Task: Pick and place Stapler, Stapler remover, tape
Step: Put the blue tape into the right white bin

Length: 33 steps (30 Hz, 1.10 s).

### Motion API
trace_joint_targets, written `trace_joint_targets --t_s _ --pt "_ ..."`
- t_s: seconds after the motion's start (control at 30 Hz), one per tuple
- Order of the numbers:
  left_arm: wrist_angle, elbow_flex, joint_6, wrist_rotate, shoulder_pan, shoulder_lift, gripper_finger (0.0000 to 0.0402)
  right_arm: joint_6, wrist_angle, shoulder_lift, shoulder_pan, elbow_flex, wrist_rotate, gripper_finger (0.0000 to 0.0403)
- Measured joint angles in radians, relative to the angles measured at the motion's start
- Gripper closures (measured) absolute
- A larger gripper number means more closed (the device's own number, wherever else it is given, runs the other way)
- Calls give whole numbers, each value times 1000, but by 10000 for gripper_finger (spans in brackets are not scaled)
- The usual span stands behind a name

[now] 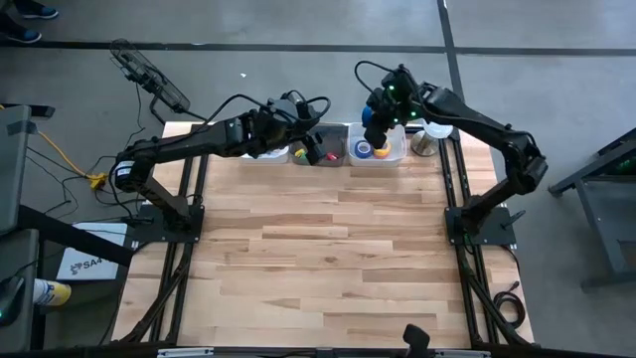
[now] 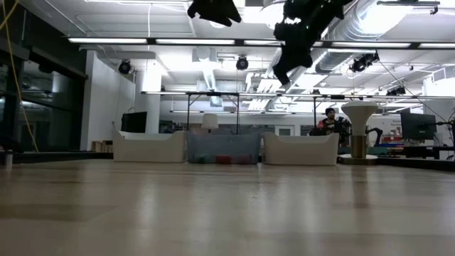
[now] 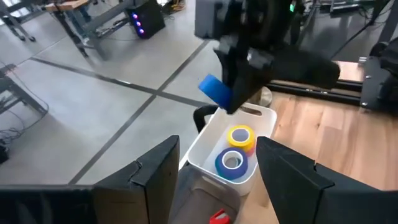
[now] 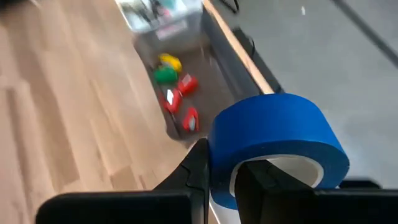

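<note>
Right claw (image 3: 233,93) pinches one blue tape roll (image 4: 273,146) above the white bin (image 3: 264,118), where two rolls sit: yellow (image 3: 241,137) and blue (image 3: 231,162). Left claw (image 3: 217,168) is open, empty.

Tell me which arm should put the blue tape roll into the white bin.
The right. Its gripper already grips the blue tape roll, hanging above the white bin that holds a yellow roll and another blue roll. The left gripper is open and empty beside it.

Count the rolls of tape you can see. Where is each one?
3. A yellow roll and a blue roll lie in the white bin; another blue roll is held by the right tool above it. More may be hidden.
</note>
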Motion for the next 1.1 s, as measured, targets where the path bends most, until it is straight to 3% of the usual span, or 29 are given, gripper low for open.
trace_joint_targets --t_s 0.33,0.77,1.1 --pt "-3 0 2 -26 0 -1 192 42 -84 156 -42 1 28 371" --pt "-38 0 1 -26 0 -2 192 -29 -343 393 -64 124 50 371" --pt "-57 0 -1 -26 0 -2 192 -56 -370 470 -64 219 106 371"
